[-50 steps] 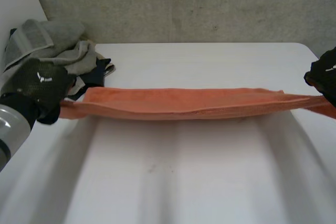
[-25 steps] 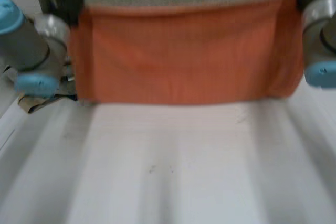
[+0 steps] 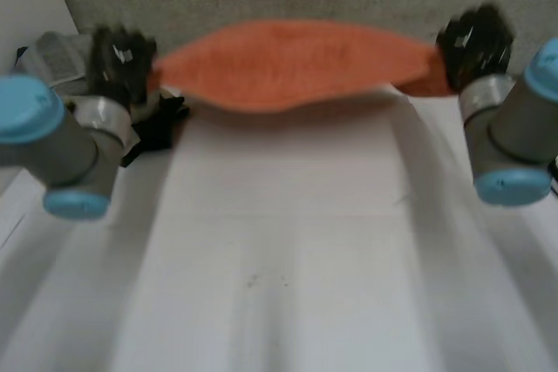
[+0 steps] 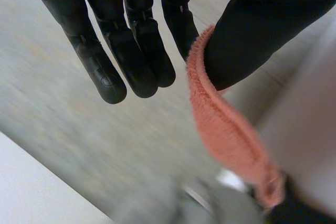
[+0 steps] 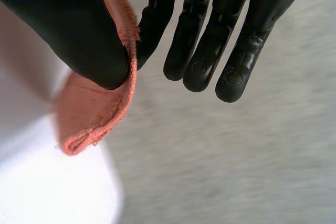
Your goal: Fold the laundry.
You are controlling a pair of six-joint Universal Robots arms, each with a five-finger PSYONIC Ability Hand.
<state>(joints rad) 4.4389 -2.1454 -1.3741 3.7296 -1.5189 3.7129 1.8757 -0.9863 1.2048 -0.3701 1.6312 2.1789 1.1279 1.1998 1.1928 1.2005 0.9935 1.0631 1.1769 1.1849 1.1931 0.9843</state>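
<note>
Far left - pile of laundry [image 3: 54, 54], grey cloth with something dark beneath, heaped at the far corner of the tabletop [image 3: 288, 250]. It is probably waiting its turn, kept clear of the working area.

Left robot hand [image 3: 122, 60] is raised just beside the pile. In the left wrist view its thumb presses one end of the orange towel [image 3: 296, 63] against the nearest finger, and the other fingers hang straight and hold nothing. It is a pinch grip on the hem alone, likely so that the rest of the cloth hangs free.

The towel spans between the two hands, lifted over the far part of the tabletop in front of the grey wall. Its middle bellies toward the camera, with a shadow under the bowed edge. Whether that edge brushes the surface cannot be told. Holding both ends wide apart looks meant to keep the cloth spread and flat for laying out or folding over.

Right robot hand [image 3: 475, 41] mirrors the left - thumb clamped on the other end against one finger, remaining fingers extended.

Towel itself: plain orange with a looped, terry-like nap. A thicker rolled hem runs along the gripped edges, and one corner curls below the right thumb.
</note>
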